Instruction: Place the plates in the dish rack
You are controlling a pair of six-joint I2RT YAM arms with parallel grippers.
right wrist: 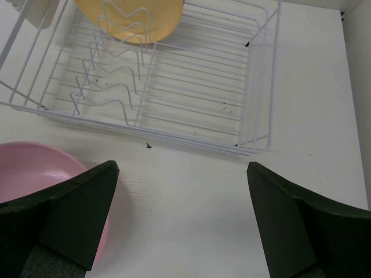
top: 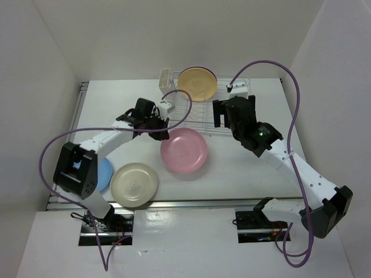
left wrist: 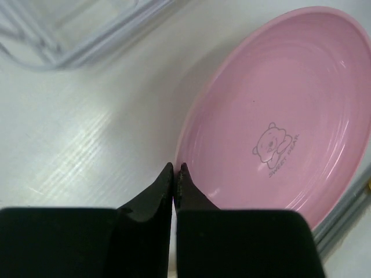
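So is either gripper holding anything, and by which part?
The left gripper looks pinched on the rim of the pink plate; the right gripper is open, empty.

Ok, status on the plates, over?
Left end effector shut at pink plate rim, grip unconfirmed. Right end effector open, empty. Yellow plate racked. Nothing blocking rack.

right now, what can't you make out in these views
- top view: the light blue plate is mostly hidden under the left arm.
- left wrist view: the left tool is shut at the rim of the pink plate; whether the rim sits between the tips is unclear.
- right wrist view: the yellow-orange plate is cut off by the top edge.
- top view: the emblem on the cream plate is too small to read.
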